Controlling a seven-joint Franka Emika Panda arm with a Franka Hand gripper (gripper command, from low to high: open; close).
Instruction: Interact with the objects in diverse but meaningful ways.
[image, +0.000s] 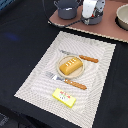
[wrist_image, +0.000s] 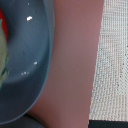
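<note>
- Jaws (image: 91, 20) low over the pan (image: 93, 19) on the pink board (image: 107, 27); their opening cannot be told.
- Pot (image: 66, 9) beside the pan.
- Bread (image: 70, 65) on a plate, mid-placemat (image: 35, 85).
- Butter (image: 64, 98) nearer the placemat's edge.
- Wrist view: pan's grey rim (wrist_image: 35, 60), something red (wrist_image: 2, 20) inside.

Golden bread loaf (image: 70, 65) — centred; yellow butter block (image: 64, 97) nearby

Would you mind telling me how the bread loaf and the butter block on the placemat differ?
The bread loaf is golden brown with a rounded, scored top; the butter block is bright yellow and flat-sided. The bread loaf sits on a small plate between the knife and fork; the butter block lies directly on the placemat, nearer its edge. Both rest untouched.
</note>
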